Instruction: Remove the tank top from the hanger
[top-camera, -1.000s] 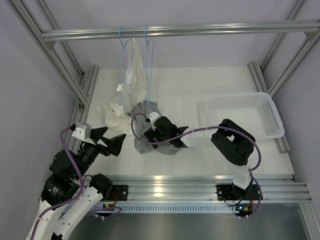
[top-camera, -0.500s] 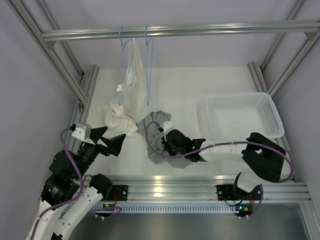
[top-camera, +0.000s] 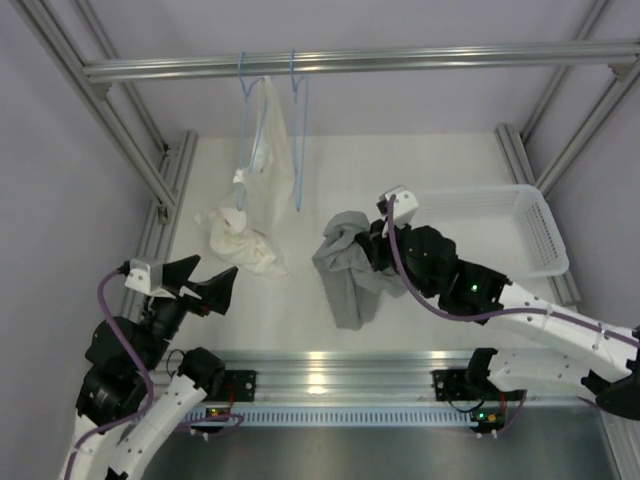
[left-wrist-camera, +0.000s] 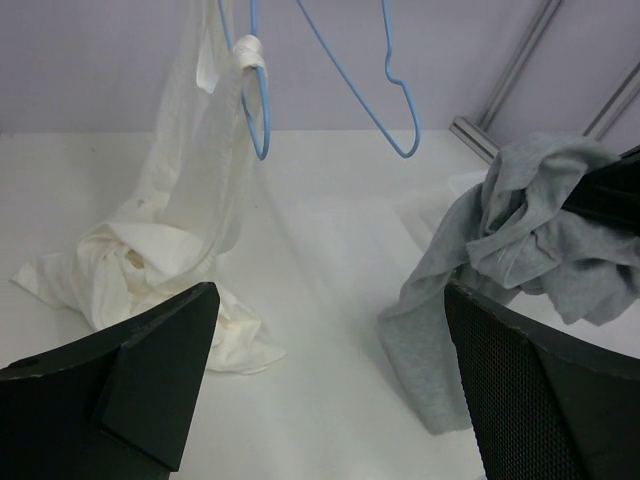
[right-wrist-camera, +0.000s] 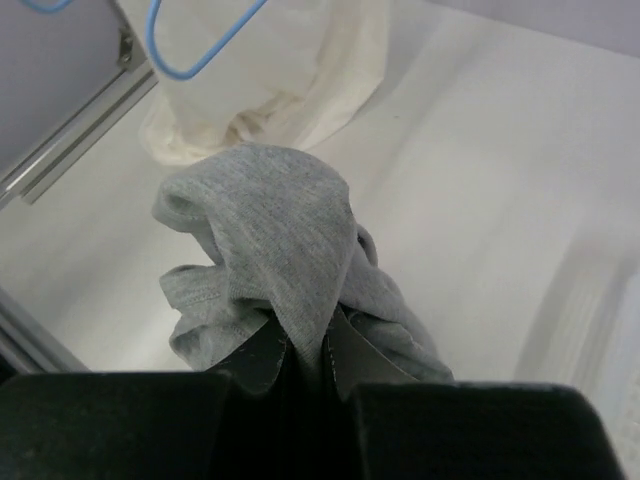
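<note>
The grey tank top hangs bunched from my right gripper, which is shut on a fold of it above the table, just left of the basket. Its lower end trails to the table. The fabric is pinched between the two fingers. The light-blue hanger hangs bare from the top rail, apart from the tank top and also seen in the left wrist view. My left gripper stands open near the front left, with nothing between its fingers.
A second blue hanger on the rail carries a cream-white garment that pools on the table. A white basket stands at the right. Metal frame posts line both sides.
My right gripper shut on the tank top and carried it up and to the right, away from under the hanger towards the basket. The left arm shifted slightly left.
</note>
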